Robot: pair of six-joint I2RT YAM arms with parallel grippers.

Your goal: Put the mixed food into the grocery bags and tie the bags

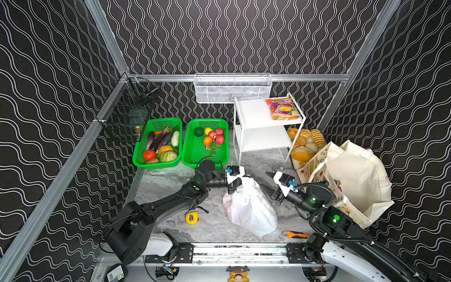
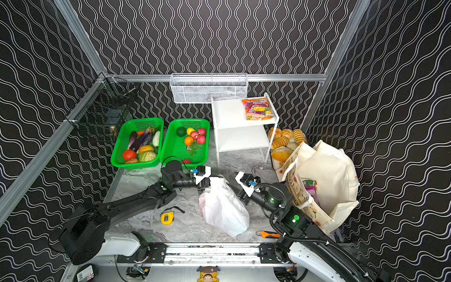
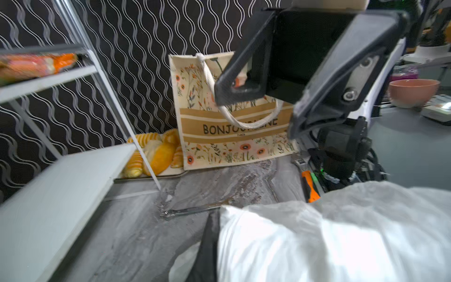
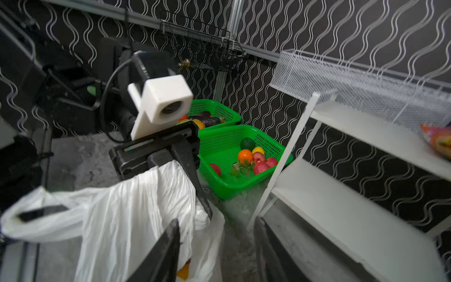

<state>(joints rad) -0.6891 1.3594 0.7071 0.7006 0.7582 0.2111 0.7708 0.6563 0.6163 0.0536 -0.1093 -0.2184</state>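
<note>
Right wrist view: my left end effector (image 4: pixel 192 185) pinches the top of the white plastic bag (image 4: pixel 136 210); my right end effector (image 4: pixel 217 222), spread, hangs just beside it.

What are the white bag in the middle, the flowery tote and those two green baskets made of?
The white bag: probably thin plastic film; crinkled, slightly glossy, faintly see-through. The tote: looks like woven canvas; matte cream, printed flowers, thick cord handles. The green baskets: rigid moulded plastic, shiny, with perforated mesh walls.
</note>
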